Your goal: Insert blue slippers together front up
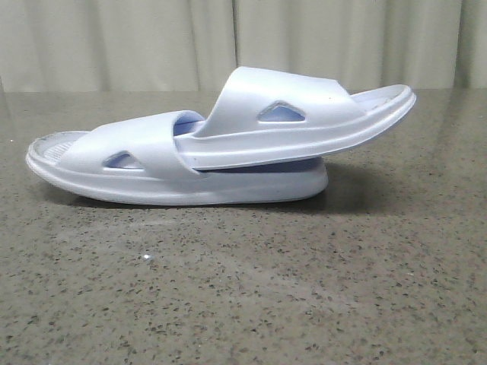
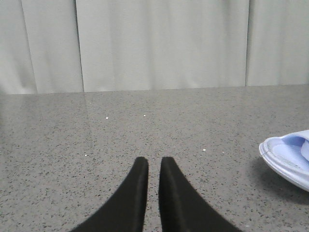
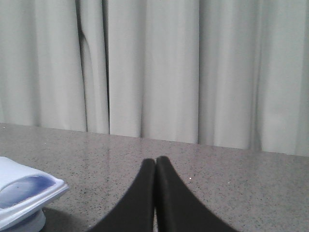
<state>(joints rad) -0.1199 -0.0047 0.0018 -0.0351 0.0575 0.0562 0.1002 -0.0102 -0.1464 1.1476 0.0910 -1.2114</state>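
Two pale blue slippers lie nested in the middle of the table in the front view. The lower slipper (image 1: 144, 171) rests flat. The upper slipper (image 1: 304, 122) is pushed under the lower one's strap and tilts up toward the right. Neither gripper appears in the front view. In the left wrist view, my left gripper (image 2: 154, 162) hovers over bare table with only a thin slit between its fingers and nothing held; a slipper end (image 2: 289, 159) shows off to one side. My right gripper (image 3: 155, 160) has its fingers pressed together and empty, with a slipper end (image 3: 24, 191) at the frame's edge.
A speckled grey stone table (image 1: 243, 296) carries the slippers. A pale curtain (image 1: 152, 38) hangs behind the table's far edge.
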